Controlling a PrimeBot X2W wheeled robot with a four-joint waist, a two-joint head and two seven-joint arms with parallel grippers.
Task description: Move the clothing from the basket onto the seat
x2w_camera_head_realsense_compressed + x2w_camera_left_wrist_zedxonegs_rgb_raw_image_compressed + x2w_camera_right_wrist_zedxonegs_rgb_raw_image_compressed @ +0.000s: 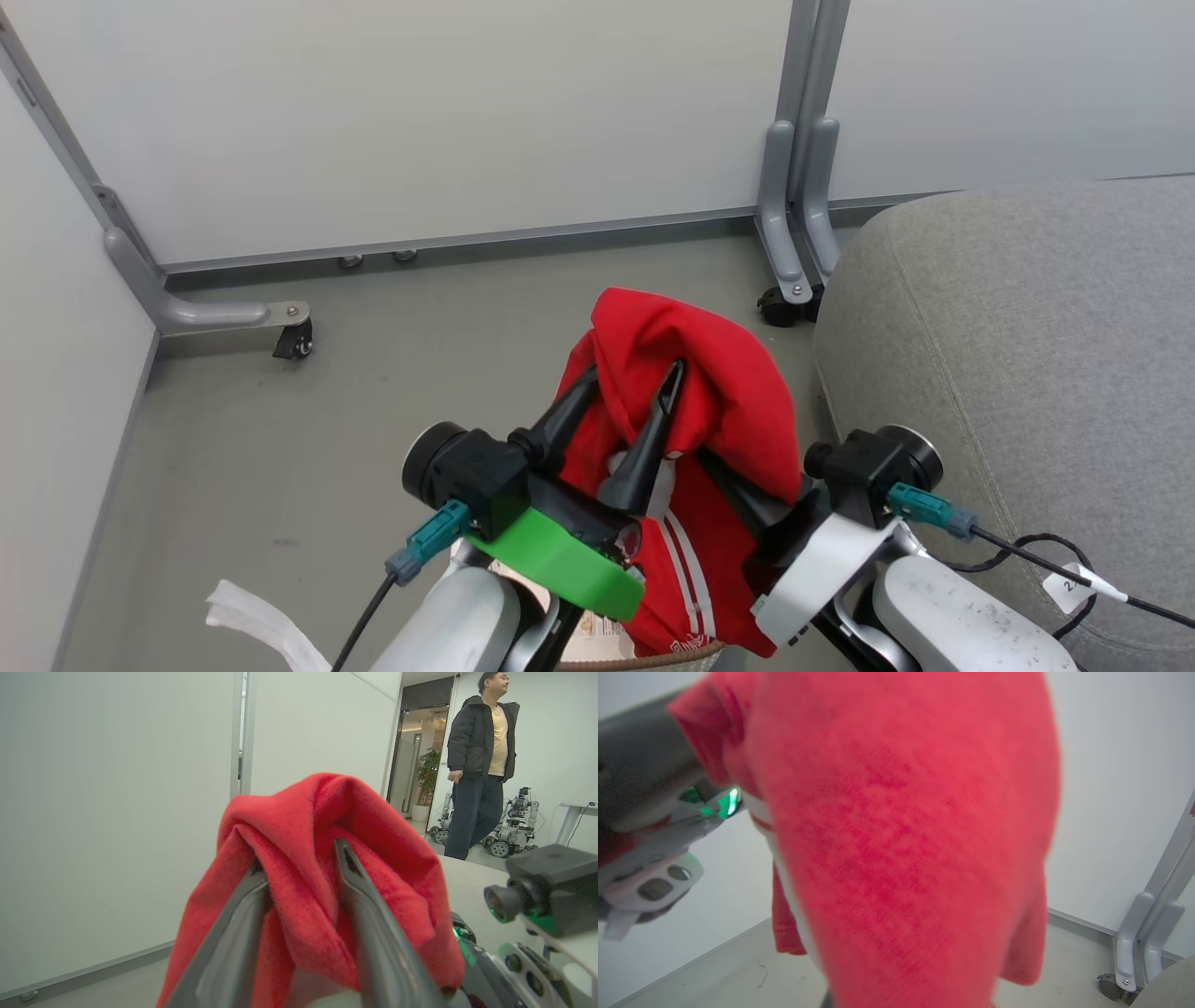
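This looks like a robotics laboratory inside an office building, with a small test corner set apart. The corner is closed by plain white partition panels (467, 121) on grey metal frames, and the feet of the frames carry castor wheels (294, 343) (the movable kind of wall). The floor (327, 439) is smooth and grey, and a large grey upholstered seat (1027, 355) stands on it like home furniture. In the left wrist view, other wheeled robots (514, 821) are parked by a white wall, near a potted plant (427, 777), a glass door (406, 774) and a white table (579, 809). A person (481, 765) in a dark jacket is in mid-step there.
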